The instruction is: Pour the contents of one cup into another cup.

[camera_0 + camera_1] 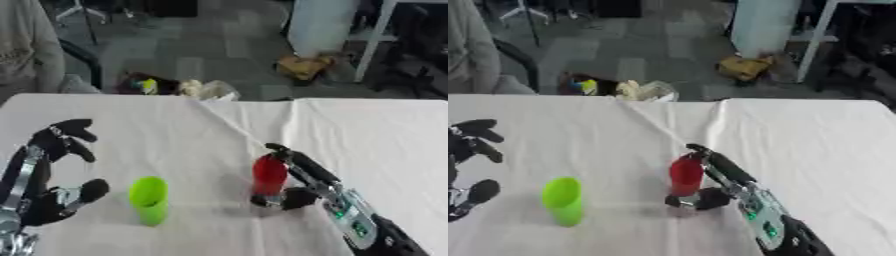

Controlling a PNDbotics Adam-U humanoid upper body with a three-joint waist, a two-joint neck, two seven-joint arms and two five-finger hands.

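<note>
The work surface is a table point(367, 130) covered with a white cloth that shows a raised fold running from the far edge toward the centre.

The red cup point(269, 174) stands upright near the middle of the table, slightly toward the robot's right. The right hand point(296, 186) comes in from the lower right corner. Its fingers point(282, 152) lie along the far and right side of the red cup, and its thumb point(296, 198) curls in at the base of the cup on the near side. The hand is therefore grasping the red cup. The base of the cup appears to rest on the cloth, with a shadow directly beneath it.

The green cup point(150, 199) stands upright to the left of the red cup, nearer the front edge of the table. The two cups are apart, with bare cloth between them. The contents of either cup cannot be made out.

The left hand point(54, 172) shows at the left edge, beside the green cup but not touching it. Its fingers are spread and relaxed, and it holds nothing.
</note>
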